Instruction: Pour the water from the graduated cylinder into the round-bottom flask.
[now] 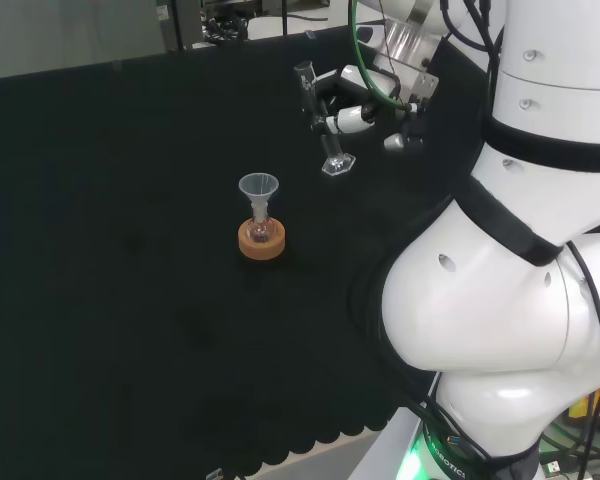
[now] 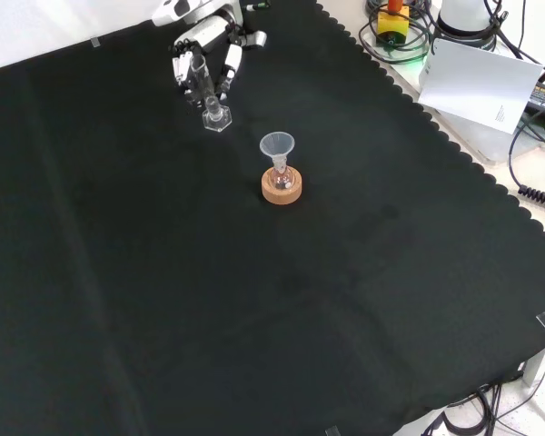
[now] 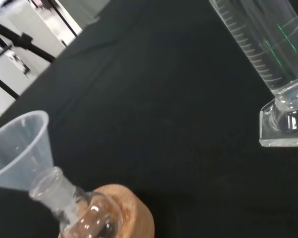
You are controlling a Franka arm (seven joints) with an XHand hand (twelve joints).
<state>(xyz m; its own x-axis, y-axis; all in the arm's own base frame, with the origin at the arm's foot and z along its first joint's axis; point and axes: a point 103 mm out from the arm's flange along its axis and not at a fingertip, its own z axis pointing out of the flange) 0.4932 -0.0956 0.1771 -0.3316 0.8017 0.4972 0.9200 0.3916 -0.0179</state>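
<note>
The graduated cylinder (image 1: 320, 120) is held in the air over the far part of the black cloth (image 1: 130, 200) in the head view, right of centre, its clear tube leaning a little to the left and its hexagonal foot (image 1: 338, 165) well above the cloth. In the front view the same cylinder (image 2: 205, 91) is at the far left-centre, with its foot (image 2: 216, 121) nearer the camera than the fingers. The hand (image 1: 365, 100) comes at it from the right in the head view. Its fingers (image 2: 229, 65) are curled about the upper tube, with the tube between them, and the foot hangs clear below them.

The wrist view shows the cylinder's lower tube (image 3: 263, 44) with its printed scale marks, and the clear foot (image 3: 285, 126) above the cloth.

Nearer and to the left in the head view, well apart from the cylinder, the round-bottom flask (image 1: 261, 230) sits upright in a cork ring (image 1: 261, 242), with a clear funnel (image 1: 259, 190) in its neck. In the front view the flask (image 2: 281, 178) lies right of and nearer than the cylinder.
</note>
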